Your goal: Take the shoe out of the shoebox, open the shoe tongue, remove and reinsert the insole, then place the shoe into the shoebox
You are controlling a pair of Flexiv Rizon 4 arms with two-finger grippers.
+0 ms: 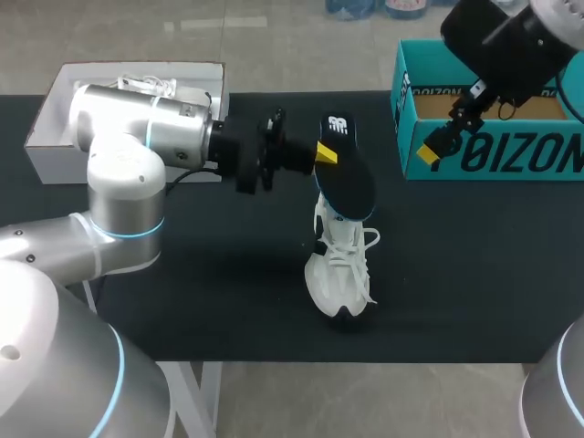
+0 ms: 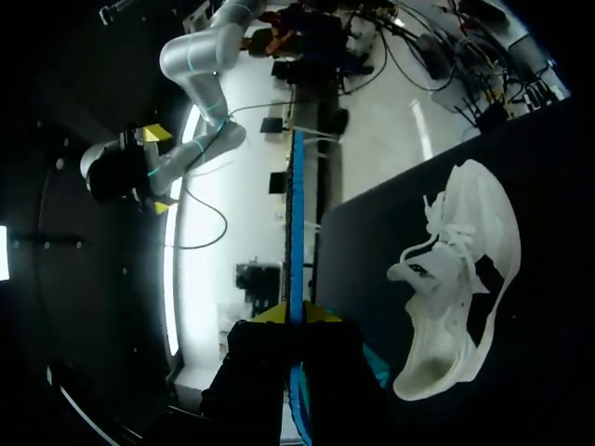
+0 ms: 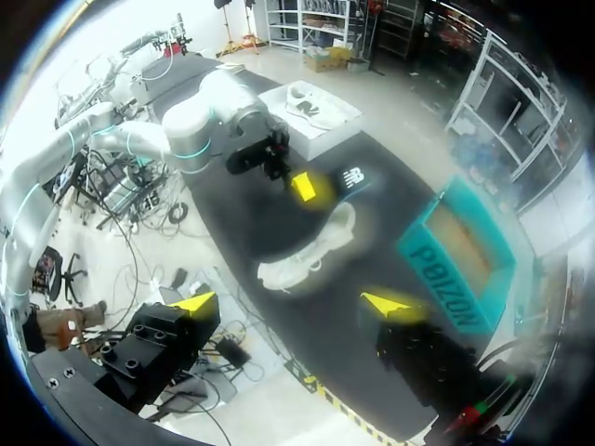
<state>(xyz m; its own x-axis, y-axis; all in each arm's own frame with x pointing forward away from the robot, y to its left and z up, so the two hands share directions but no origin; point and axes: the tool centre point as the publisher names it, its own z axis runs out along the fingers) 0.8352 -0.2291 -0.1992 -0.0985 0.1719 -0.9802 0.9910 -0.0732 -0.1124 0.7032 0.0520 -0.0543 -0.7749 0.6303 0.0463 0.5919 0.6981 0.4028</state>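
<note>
A white shoe (image 1: pixel 339 265) stands on the black table (image 1: pixel 228 292), toe toward the front edge. Just above its opening, my left gripper (image 1: pixel 324 155) is shut on the edge of a black insole (image 1: pixel 349 173), which tilts down toward the shoe. In the left wrist view the insole (image 2: pixel 296 223) shows edge-on between the yellow tips of the left gripper (image 2: pixel 297 314), with the shoe (image 2: pixel 456 279) beside it. My right gripper (image 1: pixel 443 137) hangs open and empty in front of the teal shoebox (image 1: pixel 493 146). From the right wrist, the right gripper (image 3: pixel 293 304) looks down on the shoe (image 3: pixel 307 251), the insole (image 3: pixel 349 178) and the shoebox (image 3: pixel 460 255).
A white box (image 1: pixel 55 119) with a second white shoe (image 1: pixel 151 87) in it sits at the table's back left, behind my left arm. Bare black table lies in front of and to both sides of the shoe.
</note>
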